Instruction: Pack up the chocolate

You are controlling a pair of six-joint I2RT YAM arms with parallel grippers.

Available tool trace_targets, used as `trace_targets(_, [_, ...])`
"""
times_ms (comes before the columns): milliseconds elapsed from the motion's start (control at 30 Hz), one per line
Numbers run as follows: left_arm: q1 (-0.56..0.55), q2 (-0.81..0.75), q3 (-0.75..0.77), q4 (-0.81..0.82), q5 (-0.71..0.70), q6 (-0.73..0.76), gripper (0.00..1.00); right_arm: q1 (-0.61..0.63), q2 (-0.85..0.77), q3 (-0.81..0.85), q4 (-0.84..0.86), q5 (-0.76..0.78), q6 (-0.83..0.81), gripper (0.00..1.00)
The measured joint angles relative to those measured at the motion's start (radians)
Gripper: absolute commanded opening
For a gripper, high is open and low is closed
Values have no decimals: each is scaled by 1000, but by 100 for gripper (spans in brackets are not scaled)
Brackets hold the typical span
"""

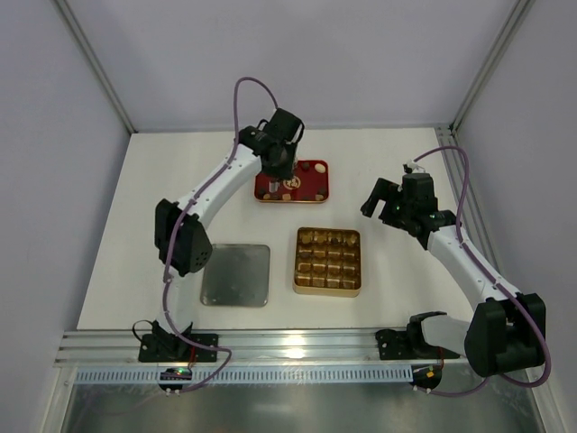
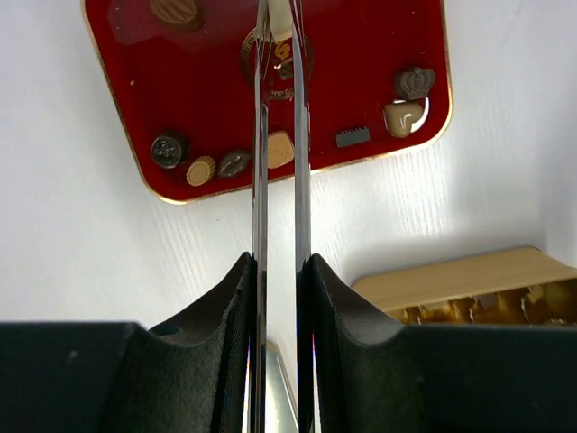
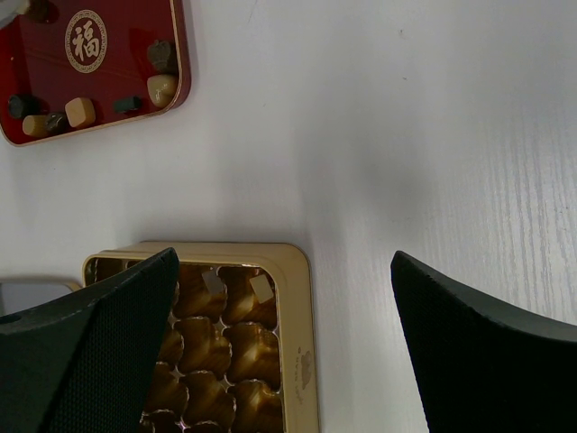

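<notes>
White tabletop (image 1: 135,225), pale walls (image 1: 270,63). Right gripper (image 3: 284,260) spread wide near gold tray (image 3: 302,343). Left gripper (image 2: 278,27) tips cropped over red tray (image 2: 361,72); grasp state unclear.

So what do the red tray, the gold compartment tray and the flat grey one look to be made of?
Red tray: probably lacquered tin or plastic; glossy, mirror-like reflections, thin gold rim. Gold tray: likely thin formed plastic with a metallic coating in a card-like matte frame; crinkly shiny cups. Grey tray: seemingly bare metal; dull, blurred reflections.
</notes>
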Motion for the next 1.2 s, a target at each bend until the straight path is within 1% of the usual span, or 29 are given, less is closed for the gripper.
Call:
trace_targets(233, [-15, -215, -138, -5, 26, -5, 22, 0, 0, 0, 0, 0, 0, 100])
trace_targets(367, [-43, -339, -267, -5, 52, -8, 24, 0, 0, 0, 0, 3, 0, 100])
trace_targets(500, [-105, -459, -395, -18, 80, -9, 25, 0, 0, 0, -1, 5, 0, 100])
trace_targets(667, [-229, -590, -508, -28, 97, -33, 26, 0, 0, 0, -9, 8, 0, 100])
trace_targets(767, [-288, -643, -556, -27, 106, -55, 26, 0, 0, 1, -14, 11, 0, 100])
trace_targets(900, [-335, -678, -611, -25, 109, -90, 28, 0, 0, 4, -18, 11, 0, 100])
trace_targets(1100, [-375, -686, -712, -3, 128, -133, 28, 0, 0, 6, -23, 18, 1, 100])
trace_targets(1200, [-393, -686, -729, 5, 135, -144, 28, 0, 0, 6, -24, 19, 1, 100])
